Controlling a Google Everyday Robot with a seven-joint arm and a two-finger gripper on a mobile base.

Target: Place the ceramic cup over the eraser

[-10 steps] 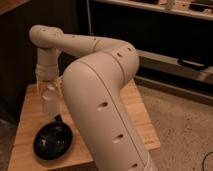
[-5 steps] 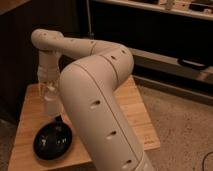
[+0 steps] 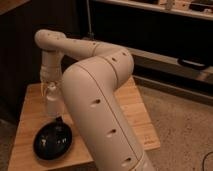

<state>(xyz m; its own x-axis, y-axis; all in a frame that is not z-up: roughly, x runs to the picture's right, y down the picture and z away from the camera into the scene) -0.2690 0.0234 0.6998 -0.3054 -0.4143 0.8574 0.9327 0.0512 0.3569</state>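
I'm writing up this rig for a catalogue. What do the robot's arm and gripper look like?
The arm is off-white: thick, rounded, smooth-shelled segments, with small dark oval holes along the big front link. No cables or markings show. The gripper, at the arm's end over the wooden table, has yellow-orange fingers.

our gripper (image 3: 53,94) hangs over the left part of the table (image 3: 27,107), at the cup (image 3: 54,107). the black pan (image 3: 52,142) sits close in front, and our own arm (image 3: 100,105) walls off the right. we find bare wood open to its left.
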